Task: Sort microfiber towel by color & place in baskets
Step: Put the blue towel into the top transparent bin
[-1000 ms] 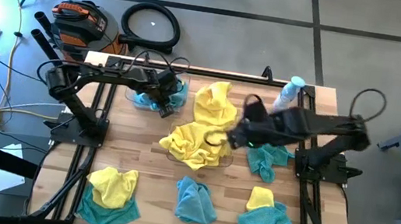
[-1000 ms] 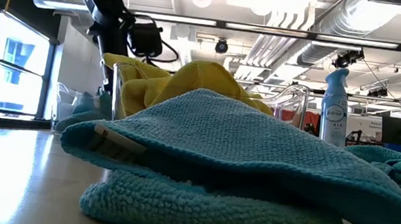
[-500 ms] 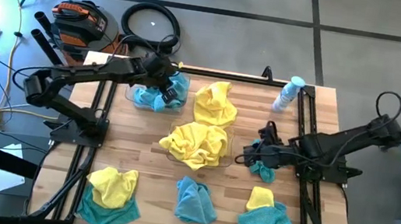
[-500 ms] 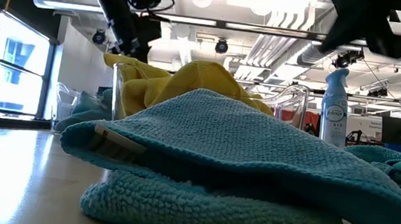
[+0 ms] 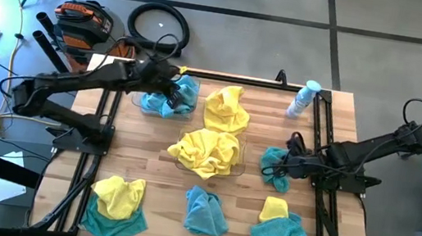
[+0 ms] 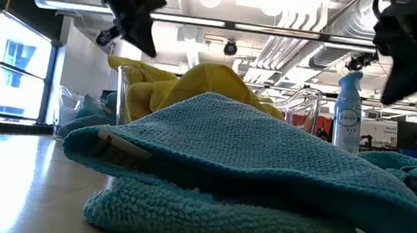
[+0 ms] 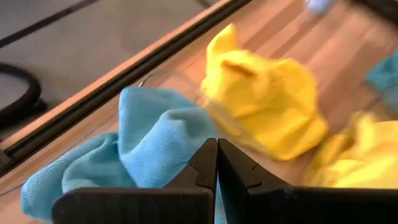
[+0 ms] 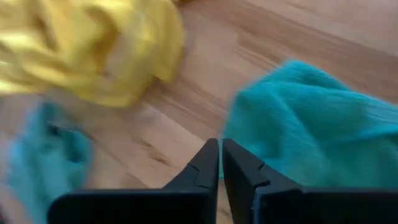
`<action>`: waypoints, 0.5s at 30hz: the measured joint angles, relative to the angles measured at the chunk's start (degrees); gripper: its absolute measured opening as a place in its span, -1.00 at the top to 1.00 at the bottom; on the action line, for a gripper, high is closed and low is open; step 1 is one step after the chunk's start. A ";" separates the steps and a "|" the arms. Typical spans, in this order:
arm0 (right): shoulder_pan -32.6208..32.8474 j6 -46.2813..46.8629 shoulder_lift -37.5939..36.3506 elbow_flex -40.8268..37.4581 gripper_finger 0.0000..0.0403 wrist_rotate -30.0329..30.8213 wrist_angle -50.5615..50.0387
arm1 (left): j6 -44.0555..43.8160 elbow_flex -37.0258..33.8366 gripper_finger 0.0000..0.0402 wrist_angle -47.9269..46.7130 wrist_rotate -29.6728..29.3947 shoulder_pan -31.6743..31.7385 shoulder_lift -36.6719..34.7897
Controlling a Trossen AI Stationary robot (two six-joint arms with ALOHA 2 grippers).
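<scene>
- The right pincer [image 5: 286,163], pressed together and empty, has swung from the clear yellow-filled basket [image 5: 234,168] to the loose teal towel [image 5: 273,165].
- The left pincer [image 5: 172,89], closed, stays over the teal-filled basket [image 5: 146,106]; sorting continues.

A teal towel [image 6: 249,175] fills the low view, hiding most of the table behind it. The yellow towels [image 8: 93,50] beyond the right gripper's jaws are blurred.

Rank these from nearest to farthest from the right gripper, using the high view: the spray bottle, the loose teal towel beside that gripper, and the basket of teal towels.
Right gripper, shut:
1. Loose teal towel, right beside it.
2. Spray bottle, at the table's far right edge.
3. Basket of teal towels, far left, under the left gripper.
</scene>
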 joint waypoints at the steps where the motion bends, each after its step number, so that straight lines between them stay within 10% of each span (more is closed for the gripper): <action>1: 0.00 -0.02 0.00 0.00 0.88 -0.33 -1.93 | -0.70 0.00 1.00 0.05 -0.15 -0.79 -1.19; 15: -3.29 -3.26 2.26 -10.34 0.20 -2.45 -0.84 | -1.05 0.05 1.00 7.60 -3.36 -17.31 -12.69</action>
